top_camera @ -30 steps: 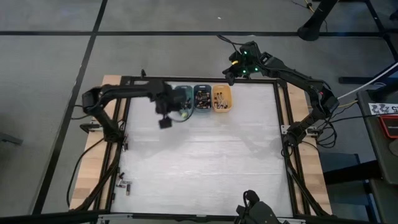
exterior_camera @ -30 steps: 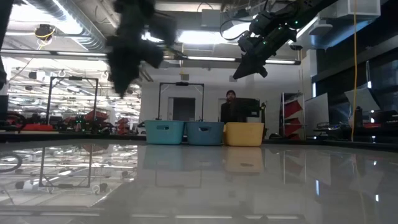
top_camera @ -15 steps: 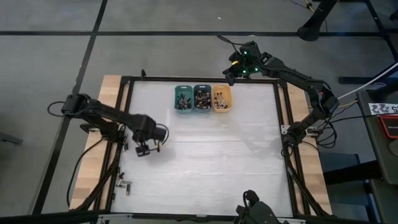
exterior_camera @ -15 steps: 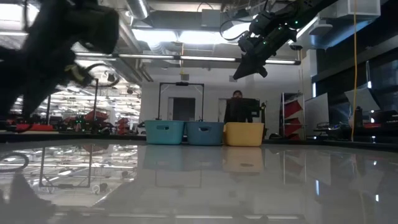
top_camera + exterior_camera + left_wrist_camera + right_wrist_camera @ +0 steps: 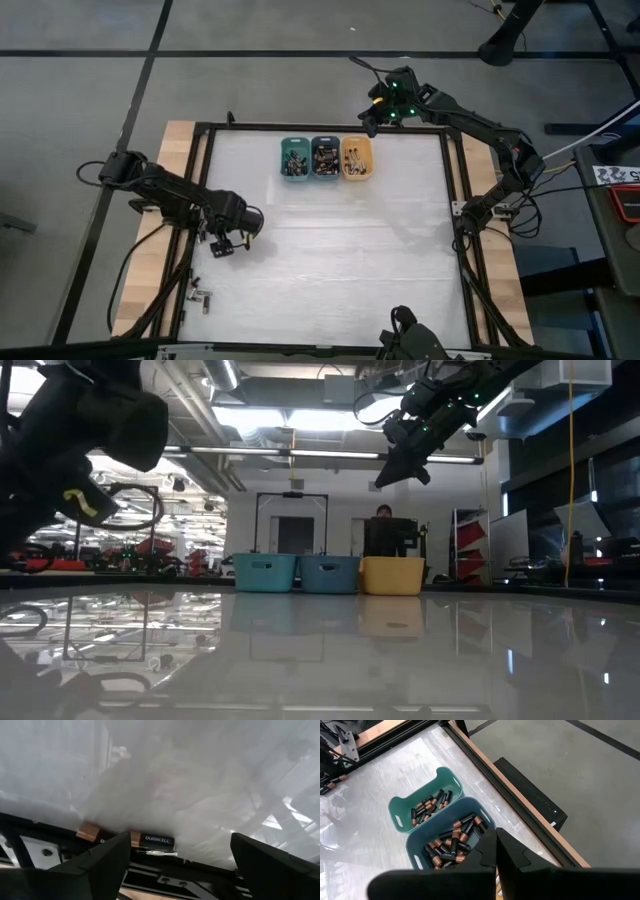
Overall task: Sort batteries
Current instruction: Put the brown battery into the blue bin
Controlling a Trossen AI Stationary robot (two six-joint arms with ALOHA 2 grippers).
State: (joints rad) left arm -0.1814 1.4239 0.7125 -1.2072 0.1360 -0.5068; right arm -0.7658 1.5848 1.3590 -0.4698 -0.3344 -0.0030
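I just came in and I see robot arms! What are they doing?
The robot is sorting batteries. Three little bins, the teal bin, the blue bin and the orange bin, sit in a row at the far side of the table with batteries inside. The left gripper is open, low over the table's left edge, facing loose batteries lying by the frame. The right gripper is shut and waits above the bins, holding nothing.
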